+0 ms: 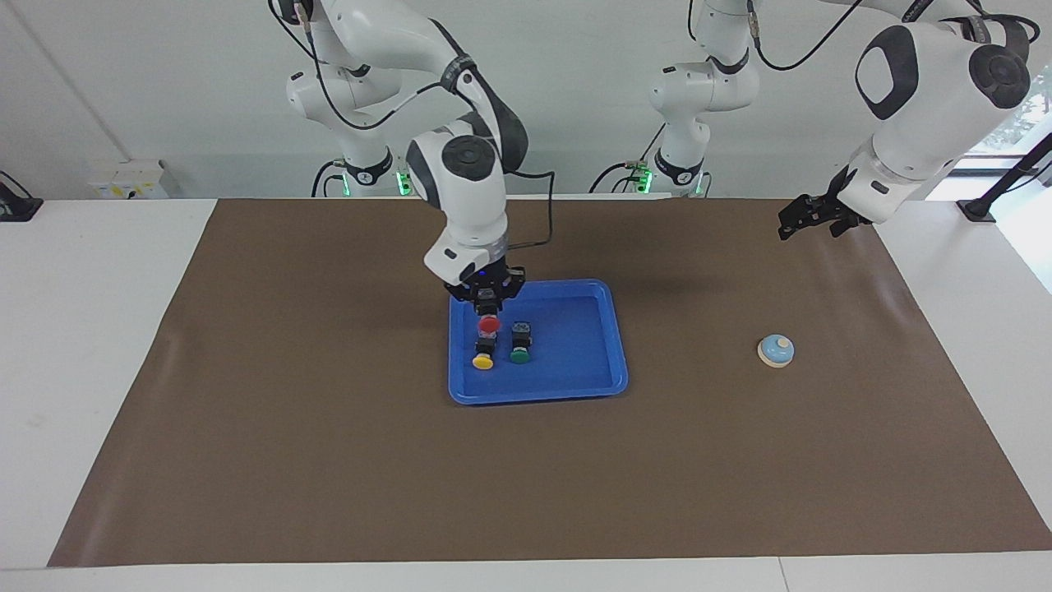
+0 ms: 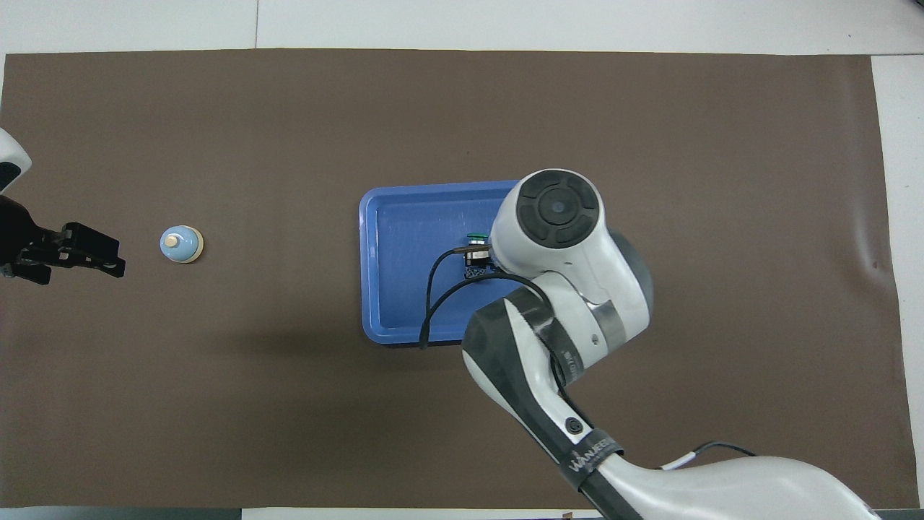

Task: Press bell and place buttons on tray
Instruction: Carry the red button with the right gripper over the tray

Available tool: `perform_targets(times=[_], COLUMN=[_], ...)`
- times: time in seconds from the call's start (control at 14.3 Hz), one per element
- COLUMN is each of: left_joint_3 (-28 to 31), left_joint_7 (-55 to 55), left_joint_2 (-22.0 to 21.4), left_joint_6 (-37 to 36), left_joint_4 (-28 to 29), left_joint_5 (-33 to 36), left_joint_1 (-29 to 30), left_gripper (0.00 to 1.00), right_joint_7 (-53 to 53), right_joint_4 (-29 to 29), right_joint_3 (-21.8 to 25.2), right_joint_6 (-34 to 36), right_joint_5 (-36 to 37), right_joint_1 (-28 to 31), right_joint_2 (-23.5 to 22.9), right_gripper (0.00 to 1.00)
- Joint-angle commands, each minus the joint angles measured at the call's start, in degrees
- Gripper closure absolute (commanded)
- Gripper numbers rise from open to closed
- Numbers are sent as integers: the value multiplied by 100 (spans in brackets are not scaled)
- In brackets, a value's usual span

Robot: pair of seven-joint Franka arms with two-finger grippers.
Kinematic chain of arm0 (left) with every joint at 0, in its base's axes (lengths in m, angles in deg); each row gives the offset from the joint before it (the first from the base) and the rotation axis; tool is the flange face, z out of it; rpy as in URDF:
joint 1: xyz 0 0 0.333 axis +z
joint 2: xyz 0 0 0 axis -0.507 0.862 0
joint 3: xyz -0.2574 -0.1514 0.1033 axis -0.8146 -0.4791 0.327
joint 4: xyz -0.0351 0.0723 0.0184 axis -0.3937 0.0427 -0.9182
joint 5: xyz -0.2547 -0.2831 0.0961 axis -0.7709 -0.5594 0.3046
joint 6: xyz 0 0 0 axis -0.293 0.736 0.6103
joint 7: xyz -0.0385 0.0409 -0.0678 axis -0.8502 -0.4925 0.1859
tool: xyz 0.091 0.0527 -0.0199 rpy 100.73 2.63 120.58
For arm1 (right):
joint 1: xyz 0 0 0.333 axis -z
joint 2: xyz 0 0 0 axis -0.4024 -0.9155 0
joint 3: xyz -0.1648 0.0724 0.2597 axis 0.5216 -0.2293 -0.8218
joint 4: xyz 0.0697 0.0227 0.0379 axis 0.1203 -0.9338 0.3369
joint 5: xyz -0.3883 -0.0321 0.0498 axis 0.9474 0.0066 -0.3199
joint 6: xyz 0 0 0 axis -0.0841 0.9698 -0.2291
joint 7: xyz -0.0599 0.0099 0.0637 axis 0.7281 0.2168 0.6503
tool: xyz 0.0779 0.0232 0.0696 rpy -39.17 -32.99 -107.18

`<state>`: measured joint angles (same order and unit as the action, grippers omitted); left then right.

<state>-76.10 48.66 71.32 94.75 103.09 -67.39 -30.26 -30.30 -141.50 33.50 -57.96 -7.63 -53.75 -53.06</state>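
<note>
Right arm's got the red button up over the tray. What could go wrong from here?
1. The right claw holds the red button almost directly above the yellow button; lowering straight down may land on it or knock it over.
2. The green button stands close beside, so a wide release could bump it.
3. The drop spot sits about midway between the tray's front and back rims.
</note>
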Motion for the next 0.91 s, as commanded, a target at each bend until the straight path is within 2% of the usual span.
perform_targets(times=[0.0,0.14,0.28,0.56,0.84], left_joint_3=[48,48,48,48,48], left_joint_7=[36,36,36,36,36], left_joint_2=[-49,-40,-49,-49,-49], left_joint_6=[-63,-63,-63,-63,-63], left_joint_4=[-40,-40,-40,-40,-40], left_joint_5=[59,59,59,59,59], left_joint_1=[-56,-56,-56,-56,-56], left_gripper=[0,0,0,0,0], right_joint_7=[394,737,747,747,756], right_joint_4=[836,951,987,1092,952], right_joint_3=[11,11,11,11,11], right_joint_6=[68,-46,-353,-433,-670], right_joint_5=[-8,9,-95,-219,-237], right_joint_1=[-239,-459,-452,-478,-478], right_joint_2=[-741,-979,-1023,-1269,-1278], right_gripper=[100,100,100,100,99])
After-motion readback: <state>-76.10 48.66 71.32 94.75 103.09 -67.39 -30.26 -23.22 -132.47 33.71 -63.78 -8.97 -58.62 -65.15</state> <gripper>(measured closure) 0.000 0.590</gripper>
